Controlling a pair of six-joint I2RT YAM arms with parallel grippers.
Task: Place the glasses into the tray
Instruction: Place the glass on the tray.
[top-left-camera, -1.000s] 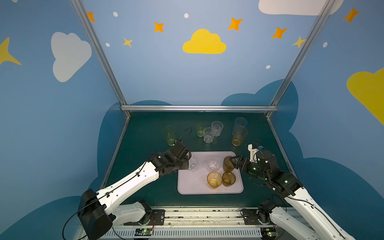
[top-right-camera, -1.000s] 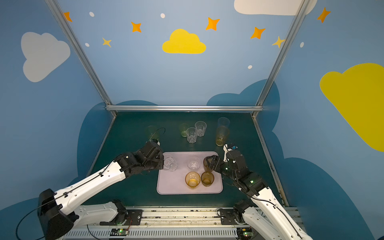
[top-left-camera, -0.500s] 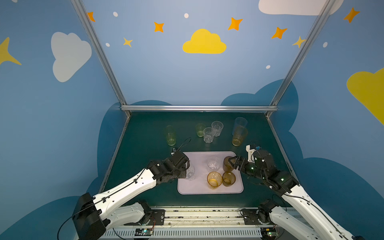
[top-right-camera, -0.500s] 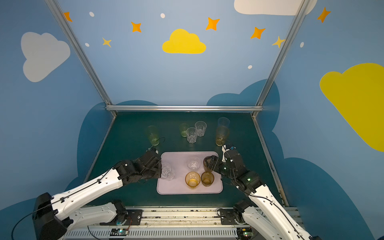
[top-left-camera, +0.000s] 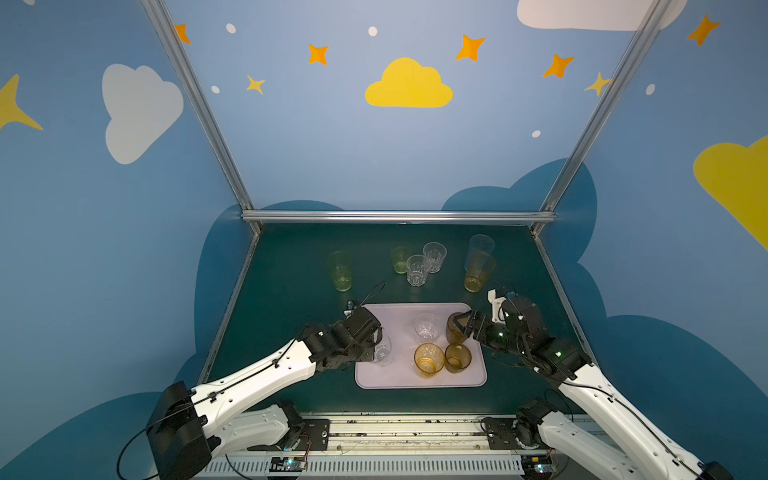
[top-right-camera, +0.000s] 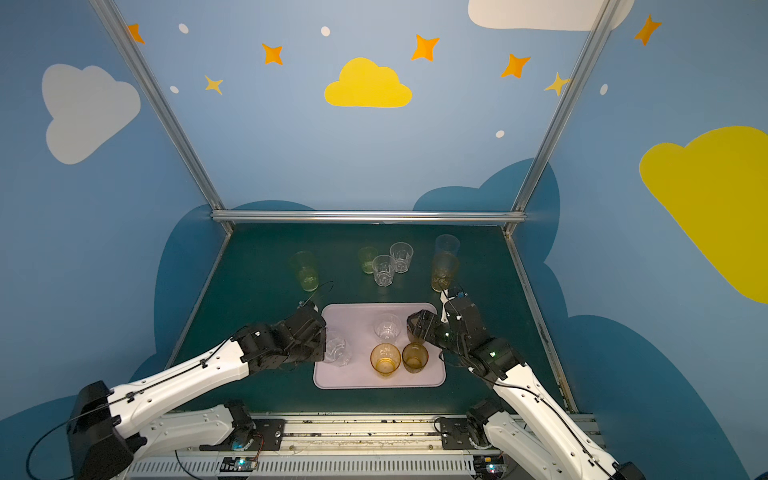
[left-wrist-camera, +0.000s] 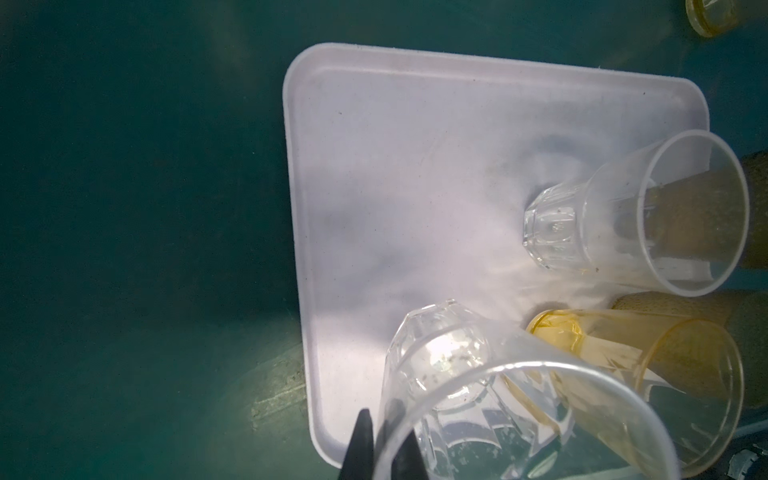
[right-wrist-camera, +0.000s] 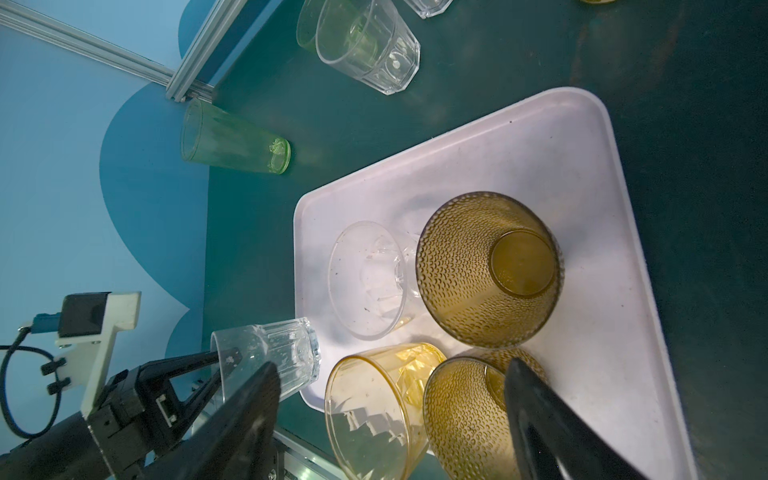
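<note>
clear glass (top-left-camera: 383, 353) pinched by left pincer (left-wrist-camera: 384, 451) at tray (top-left-camera: 399, 380) edge

A dark green table (top-left-camera: 291, 291) is enclosed by blue walls (top-left-camera: 332, 158) and metal struts (top-left-camera: 397, 216). Clouds (top-left-camera: 408, 85) and stars (top-left-camera: 318, 54) are painted there.

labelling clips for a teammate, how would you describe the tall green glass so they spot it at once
Start at the pale lilac tray near the front of the dark green table. Beyond its far left corner stands the tall green glass, alone. The only other green glass is short and huddled with clear glasses.
</note>
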